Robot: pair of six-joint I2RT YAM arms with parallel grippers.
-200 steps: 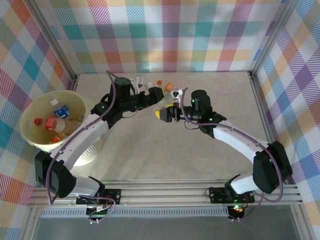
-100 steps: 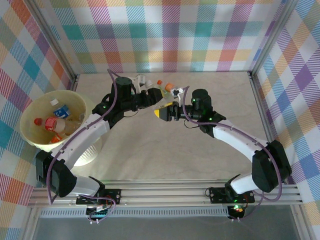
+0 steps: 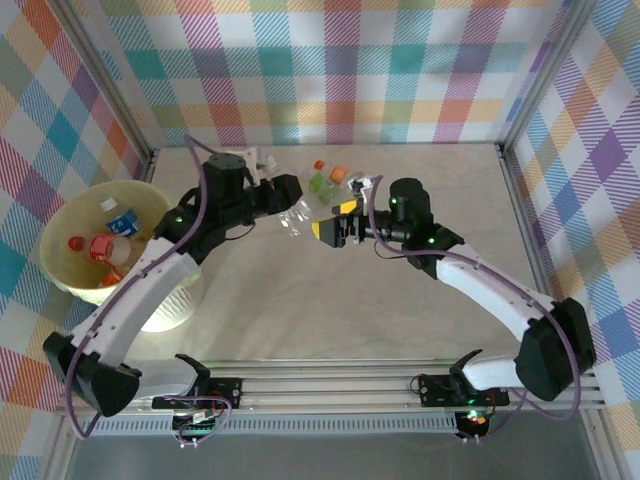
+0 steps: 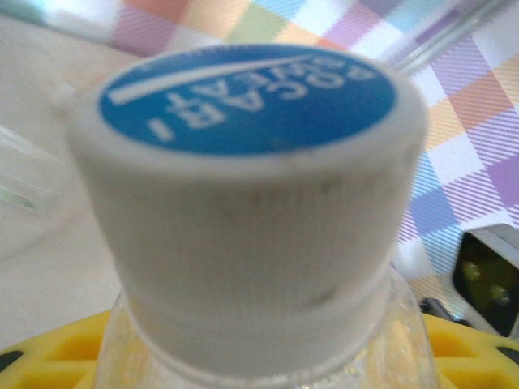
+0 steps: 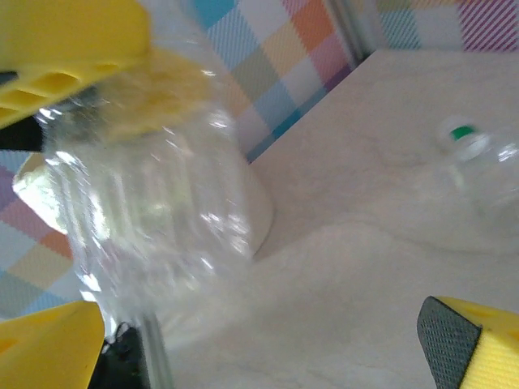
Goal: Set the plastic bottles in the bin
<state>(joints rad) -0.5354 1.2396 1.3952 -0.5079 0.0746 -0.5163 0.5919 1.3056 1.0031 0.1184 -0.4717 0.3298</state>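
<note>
Over the middle of the tabletop (image 3: 300, 310), the overhead camera gives me both arms reaching inward, tips nearly meeting. The left end effector (image 3: 288, 198) is clenched on a clear bottle (image 3: 298, 213), which juts out toward the right end effector (image 3: 331, 229). The right one sits just beside the bottle's far end. From above I cannot tell whether the bottle rests on the surface or is held above it.

The left wrist camera adds what the overhead cannot. The bottle's white ribbed cap (image 4: 247, 211), with a blue printed top, points straight at the lens. The yellow fingers (image 4: 49, 352) of the left end effector (image 4: 259, 356) press in low on either side of the neck.

The right wrist camera shows me the bottle's ribbed body (image 5: 154, 219) from the other end, with a yellow finger of the left arm (image 5: 65, 49) laid against it. The right end effector (image 5: 259, 332) is released, its own fingers (image 5: 478, 340) spread wide at the bottom corners, the bottle just ahead of the left one. A green-capped bottle (image 5: 474, 158) lies further off on the surface.

The bin (image 3: 60, 215) stands at the left edge, well apart from the held bottle, with several bottles (image 3: 103, 247) inside. A few loose bottles (image 3: 338, 174) lie near the far edge.
</note>
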